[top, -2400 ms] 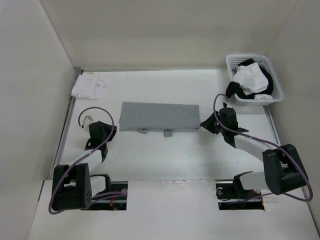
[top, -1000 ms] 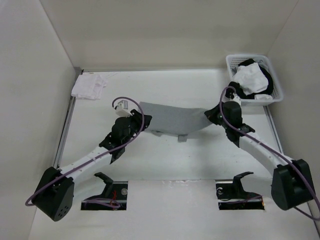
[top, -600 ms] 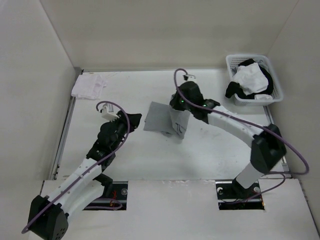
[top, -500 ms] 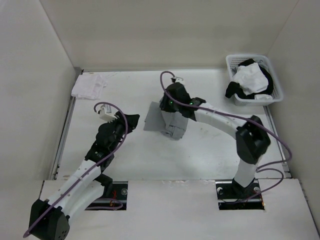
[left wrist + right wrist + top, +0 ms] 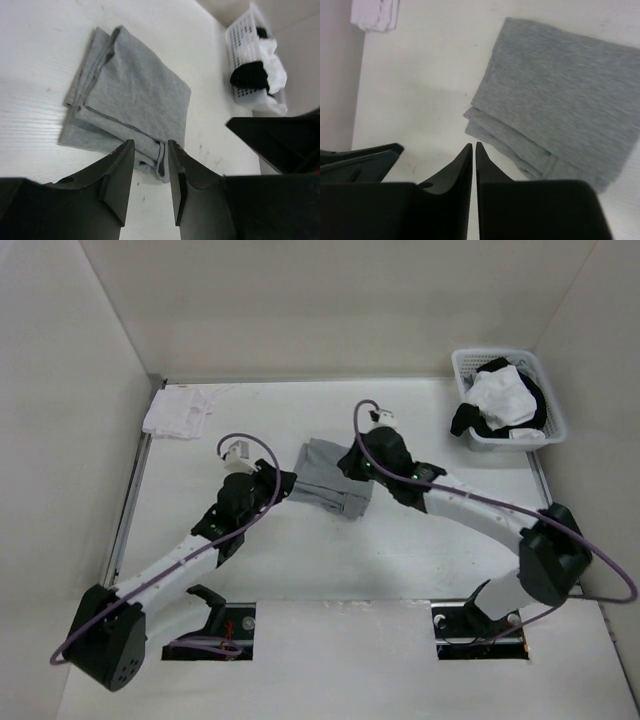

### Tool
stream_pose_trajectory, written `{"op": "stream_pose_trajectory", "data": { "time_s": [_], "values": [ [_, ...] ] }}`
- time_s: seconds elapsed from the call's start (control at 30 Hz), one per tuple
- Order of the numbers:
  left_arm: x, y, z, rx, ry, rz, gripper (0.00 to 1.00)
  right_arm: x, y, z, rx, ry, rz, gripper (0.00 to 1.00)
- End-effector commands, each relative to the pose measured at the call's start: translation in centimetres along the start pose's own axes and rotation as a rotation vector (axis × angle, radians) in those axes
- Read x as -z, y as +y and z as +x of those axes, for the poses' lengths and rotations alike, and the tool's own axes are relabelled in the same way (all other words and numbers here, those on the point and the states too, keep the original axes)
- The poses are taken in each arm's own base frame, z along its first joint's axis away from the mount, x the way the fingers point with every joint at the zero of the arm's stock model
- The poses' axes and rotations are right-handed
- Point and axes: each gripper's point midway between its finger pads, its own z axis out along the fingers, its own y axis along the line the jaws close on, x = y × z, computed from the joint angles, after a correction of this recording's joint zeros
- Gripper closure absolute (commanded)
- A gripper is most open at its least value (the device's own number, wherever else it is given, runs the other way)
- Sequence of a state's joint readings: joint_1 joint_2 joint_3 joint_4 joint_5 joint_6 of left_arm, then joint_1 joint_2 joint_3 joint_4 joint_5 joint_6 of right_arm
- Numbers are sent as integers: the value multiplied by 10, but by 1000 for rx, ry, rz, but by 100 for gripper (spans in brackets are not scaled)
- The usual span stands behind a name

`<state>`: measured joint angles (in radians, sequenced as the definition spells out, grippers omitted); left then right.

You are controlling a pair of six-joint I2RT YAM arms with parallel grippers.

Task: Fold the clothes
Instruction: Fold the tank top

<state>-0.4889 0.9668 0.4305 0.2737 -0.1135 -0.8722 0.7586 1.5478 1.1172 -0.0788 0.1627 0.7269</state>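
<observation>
The clothes (image 5: 330, 478) are a grey garment lying folded into a small stacked rectangle in the middle of the table. In the left wrist view the clothes (image 5: 132, 97) lie just beyond my left gripper (image 5: 149, 150), which is open, its fingertips either side of a near corner without holding it. From above, the left gripper (image 5: 284, 484) sits at the garment's left edge. My right gripper (image 5: 348, 464) hovers over the garment's right part. In its own view the right gripper (image 5: 473, 146) is shut and empty, with the clothes (image 5: 560, 95) below and to the right.
A white basket (image 5: 463, 364) with white and black garments stands at the back right, also seen as the basket (image 5: 239, 35) in the left wrist view. A small white folded cloth (image 5: 178, 410) lies at the back left. White walls enclose the table.
The right gripper carried the garment's right side across to the left, let go and drew back right. The garment is now a narrower stack. The left arm has reached in to its left edge.
</observation>
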Motion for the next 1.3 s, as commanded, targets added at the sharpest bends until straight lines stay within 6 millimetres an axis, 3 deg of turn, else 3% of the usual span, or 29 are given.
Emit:
{"op": "stream_pose_trajectory", "data": {
  "time_s": [0.0,0.1,0.27,0.4,0.47,0.5,0.67,0.87,1.27],
  "values": [
    [-15,-40,-5,-29,-26,88,68,30,-27,-6,-1,-118,-9,95],
    [-17,-27,13,-74,10,39,63,72,-70,1,-7,-236,26,89],
    [3,18,19,-106,-17,-69,51,123,-138,14,-86,-373,81,40],
    [17,57,23,-117,0,-175,46,130,-170,23,-183,-417,122,21],
    [21,74,24,-113,20,-238,44,129,-182,23,-204,-428,157,3],
    [22,79,23,-111,26,-261,43,127,-187,23,-204,-426,176,0],
    [26,94,9,-85,10,-324,43,119,-202,26,-203,-426,246,0],
    [24,104,5,-67,9,-353,44,118,-211,27,-210,-446,267,0],
    [16,100,10,-79,34,-344,44,112,-211,29,-198,-425,279,0]
  ]
}}
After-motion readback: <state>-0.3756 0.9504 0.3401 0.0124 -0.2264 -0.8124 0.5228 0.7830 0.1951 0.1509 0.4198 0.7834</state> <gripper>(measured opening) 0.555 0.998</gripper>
